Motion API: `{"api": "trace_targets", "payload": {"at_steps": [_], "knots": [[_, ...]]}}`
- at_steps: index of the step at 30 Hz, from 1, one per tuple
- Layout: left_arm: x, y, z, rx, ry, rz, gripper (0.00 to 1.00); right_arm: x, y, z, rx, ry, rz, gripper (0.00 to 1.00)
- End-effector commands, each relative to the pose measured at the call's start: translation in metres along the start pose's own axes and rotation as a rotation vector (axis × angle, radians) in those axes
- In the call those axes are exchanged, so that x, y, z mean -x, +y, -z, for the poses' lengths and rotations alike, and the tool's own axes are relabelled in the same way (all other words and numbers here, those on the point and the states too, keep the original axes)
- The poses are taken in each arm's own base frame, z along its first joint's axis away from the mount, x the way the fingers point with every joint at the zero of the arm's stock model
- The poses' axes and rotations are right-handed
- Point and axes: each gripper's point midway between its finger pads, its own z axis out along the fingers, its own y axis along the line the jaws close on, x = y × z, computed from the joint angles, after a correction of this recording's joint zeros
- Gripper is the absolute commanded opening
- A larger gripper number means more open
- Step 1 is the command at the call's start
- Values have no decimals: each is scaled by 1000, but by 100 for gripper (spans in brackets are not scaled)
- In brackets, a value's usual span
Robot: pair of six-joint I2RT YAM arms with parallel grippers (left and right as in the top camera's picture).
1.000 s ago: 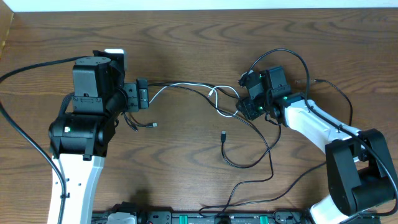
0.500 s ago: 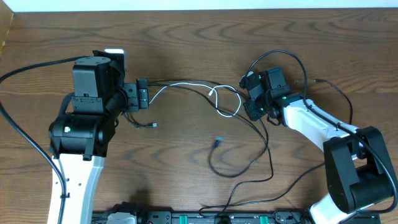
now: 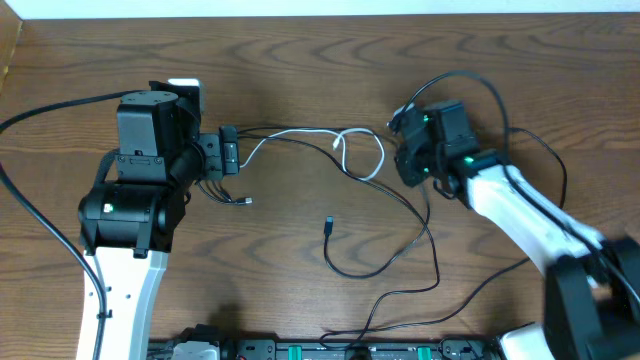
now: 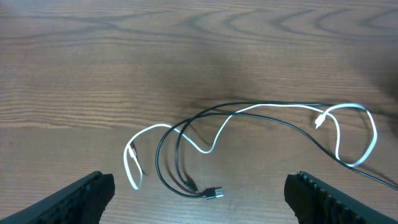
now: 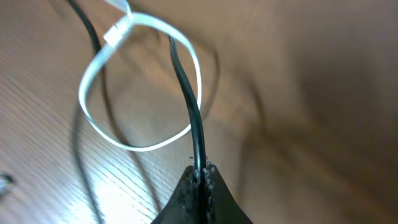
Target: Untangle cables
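The thin black cable (image 3: pixel 400 240) runs from beside my left gripper (image 3: pixel 229 152) across the wood table to my right gripper (image 3: pixel 403 166), then sags into a loop ending in a small plug (image 3: pixel 328 223). In the right wrist view my right gripper (image 5: pixel 200 172) is shut on the black cable (image 5: pixel 188 102), which passes up through the white cable's loop (image 5: pixel 91 120). The white cable (image 3: pixel 275 141) ends in that loop (image 3: pixel 378 160) just left of the right gripper. My left gripper (image 4: pixel 200 186) hangs open above a black plug (image 4: pixel 214 193) and a white cable end (image 4: pixel 133 163).
Thick black arm cables (image 3: pixel 468 78) curve over the table at the far left (image 3: pixel 45 108) and arch above the right arm. A dark equipment rail (image 3: pixel 330 350) lines the near edge. The white wall edge (image 3: pixel 320 8) borders the far side.
My right gripper has shut on the black cable and moved up and to the right with it. The black loop and its free plug slid left. The left arm has not moved.
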Motion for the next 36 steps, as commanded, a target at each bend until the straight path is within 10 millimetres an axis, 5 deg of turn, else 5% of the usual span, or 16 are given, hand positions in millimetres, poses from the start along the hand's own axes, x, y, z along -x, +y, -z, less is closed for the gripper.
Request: {"api": "trace_targets", "payload": {"at_steps": [1,10,17,22,36], "knots": [[3,-1,1,-5,-6,-5,93,63,4,59,-28,-216,34,1],[3,-1,1,-5,-6,-5,92,151,19,228,-128,-751,135,1],[3,-1,1,-5,-6,-5,93,170,21,331,-223,-1046,170,1],[3,-1,1,-5,-6,-5,93,170,18,359,-264,-1118,174,1],[3,-1,1,-5,-6,-5,93,173,12,369,-272,-1161,137,1]]}}
